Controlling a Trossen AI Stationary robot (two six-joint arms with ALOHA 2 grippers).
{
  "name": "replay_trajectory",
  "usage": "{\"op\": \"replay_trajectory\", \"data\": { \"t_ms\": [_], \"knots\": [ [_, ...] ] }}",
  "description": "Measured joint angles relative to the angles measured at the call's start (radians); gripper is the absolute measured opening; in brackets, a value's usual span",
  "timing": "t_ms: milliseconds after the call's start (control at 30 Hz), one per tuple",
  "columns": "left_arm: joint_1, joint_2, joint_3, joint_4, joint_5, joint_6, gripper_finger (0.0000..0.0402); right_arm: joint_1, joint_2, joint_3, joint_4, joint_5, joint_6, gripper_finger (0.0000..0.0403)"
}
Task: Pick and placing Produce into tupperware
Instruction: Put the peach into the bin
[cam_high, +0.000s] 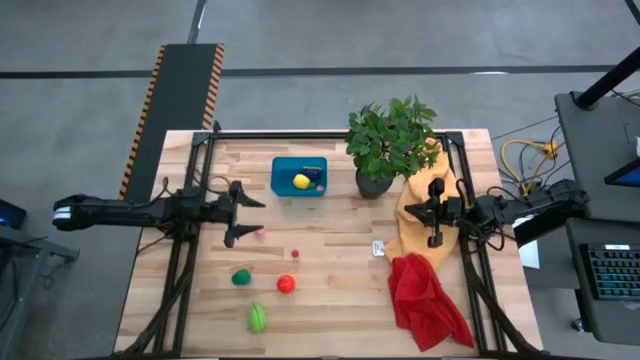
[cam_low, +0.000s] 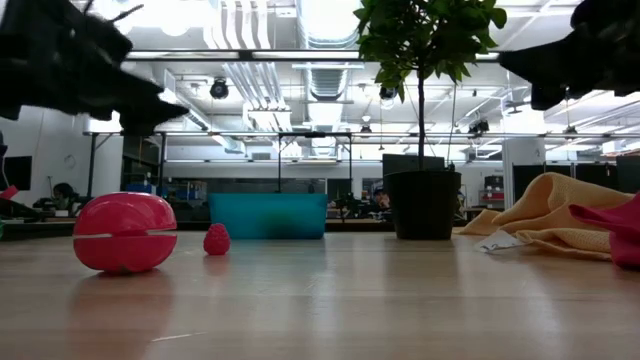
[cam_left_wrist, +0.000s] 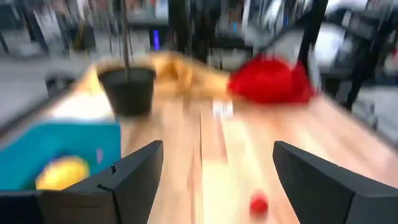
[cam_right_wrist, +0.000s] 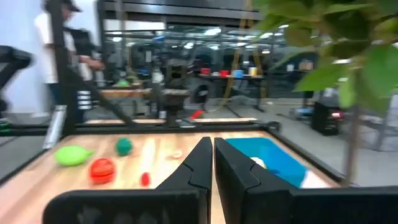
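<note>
The tupperware (cam_high: 298, 176) sat at the far side of the surface (cam_high: 330, 300), just beside the potted plant (cam_high: 388, 148), and already held a yellow piece (cam_high: 301, 181) with something purplish next to it. Four pieces of produce lay loose toward the near edge — a small red berry (cam_high: 295, 254), a dark green piece (cam_high: 241, 277), a red-orange round one (cam_high: 286, 284) and a light green one (cam_high: 257, 318).

The left gripper (cam_high: 250, 219) hovered near the tupperware with its fingers (cam_left_wrist: 134, 174) spread wide and nothing between them. The right gripper (cam_high: 435, 213) waited over the yellow cloth (cam_high: 415, 215), fingers (cam_right_wrist: 198, 168) pressed together and empty; a red cloth (cam_high: 425, 300) lay closer to the front.

The toy pieces looked light, rigid and smooth, so likely to roll or squirt out of a pinch. The round ones would be best taken across the widest part, fingers straddling the middle — the berry is tiny and leaves little margin.
</note>
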Motion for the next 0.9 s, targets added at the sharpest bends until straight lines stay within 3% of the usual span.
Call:
{"op": "replay_trajectory", "data": {
  "t_ms": [300,900],
  "knots": [
    [0.000,0.083,-0.002,-0.244,0.001,-0.003,0.0290,0.000,0.000,0.001,0.077,0.018,-0.039,0.0009],
    [0.000,0.346,-0.004,-0.183,-0.061,-0.052,0.0290,0.000,0.000,0.001,0.108,0.018,-0.110,0.0009]
  ]
}}
